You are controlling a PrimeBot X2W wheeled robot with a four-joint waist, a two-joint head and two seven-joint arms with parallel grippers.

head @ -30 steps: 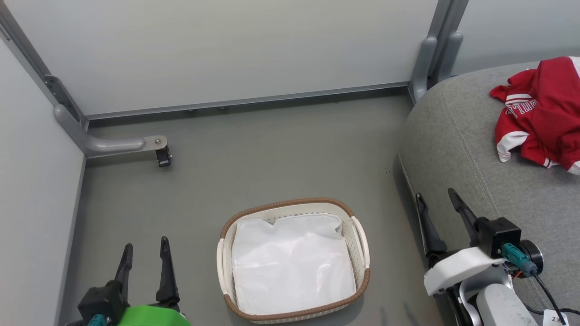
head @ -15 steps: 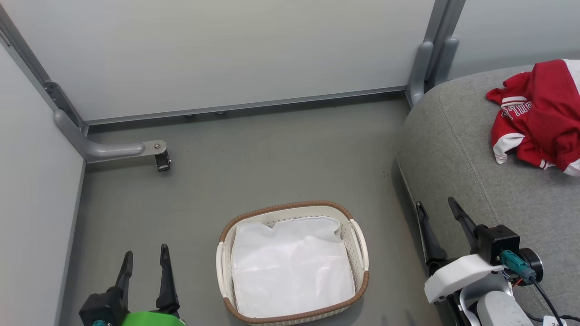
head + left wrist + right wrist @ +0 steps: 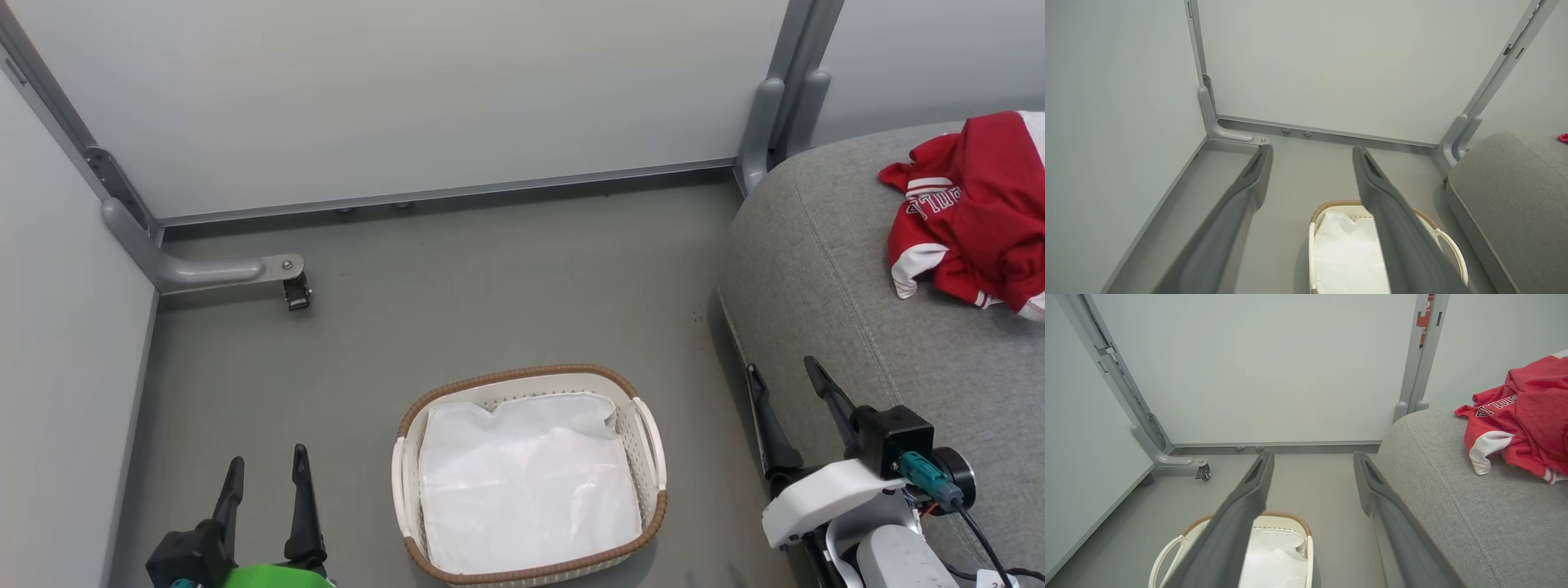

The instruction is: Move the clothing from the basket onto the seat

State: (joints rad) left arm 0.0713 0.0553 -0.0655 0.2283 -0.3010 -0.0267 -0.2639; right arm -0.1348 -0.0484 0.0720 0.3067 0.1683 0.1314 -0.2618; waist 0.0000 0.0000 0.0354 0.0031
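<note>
The red clothing (image 3: 976,212) with white panels and lettering lies crumpled on the grey seat (image 3: 824,269) at the right; the right wrist view shows the clothing (image 3: 1523,420) on the seat (image 3: 1474,506) too. The cream basket (image 3: 653,441) with its brown rim stands on the floor, holding just its white liner (image 3: 526,482). My left gripper (image 3: 265,461) hangs open at the lower left, beside the basket. My right gripper (image 3: 782,370) is open over the seat's front edge, nothing between its fingers. In the left wrist view the basket (image 3: 1447,245) sits below the open fingers (image 3: 1249,183).
Pale partition panels close off the back and left. A grey metal foot with a caster (image 3: 294,290) juts onto the floor at the back left. A grey post (image 3: 771,106) stands at the seat's far corner. Smooth grey floor (image 3: 490,286) lies between basket and wall.
The head camera has shifted slightly, so the whole picture sits a bit lower. Both grippers have sunk a little toward the frame's bottom edge and stay open. Basket and clothing are unmoved.
</note>
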